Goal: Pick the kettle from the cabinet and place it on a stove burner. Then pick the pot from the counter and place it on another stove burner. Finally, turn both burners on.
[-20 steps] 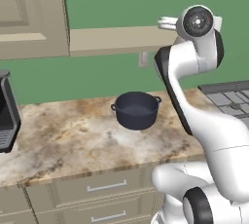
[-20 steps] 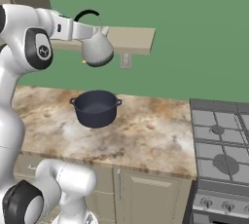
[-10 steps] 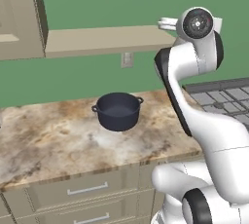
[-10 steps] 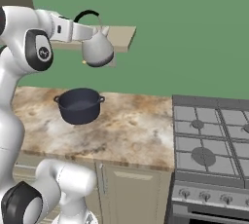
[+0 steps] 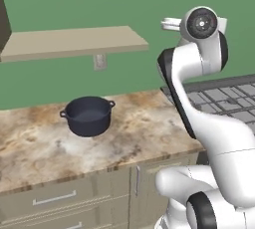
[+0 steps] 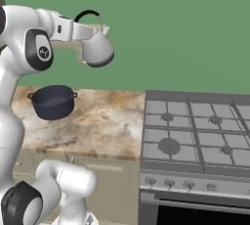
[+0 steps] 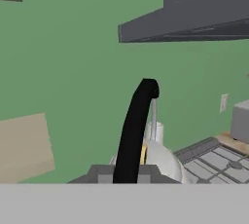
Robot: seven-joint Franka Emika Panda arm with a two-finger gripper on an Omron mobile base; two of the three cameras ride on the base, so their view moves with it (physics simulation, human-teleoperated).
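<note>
Gripper point(image 6: 95, 30) — jaws pressed together on the thin black arched handle point(image 7: 134, 130) of the kettle point(image 6: 98, 49), which hangs tilted below the hand, in the air above the counter's right part and short of the range.

Kettle — small, silver-grey, domed; held clear of every surface.

Pot point(image 5: 88, 115) — dark navy-grey, lidless, two loop handles; stands on the marbled counter point(image 5: 144, 133), left of the range, below the beige shelf board point(image 5: 74, 42).

Range point(image 6: 195, 133) — grey, square grates over round burner caps; nothing on them.

Hood point(image 7: 194, 18) — dark, on the green wall.
</note>
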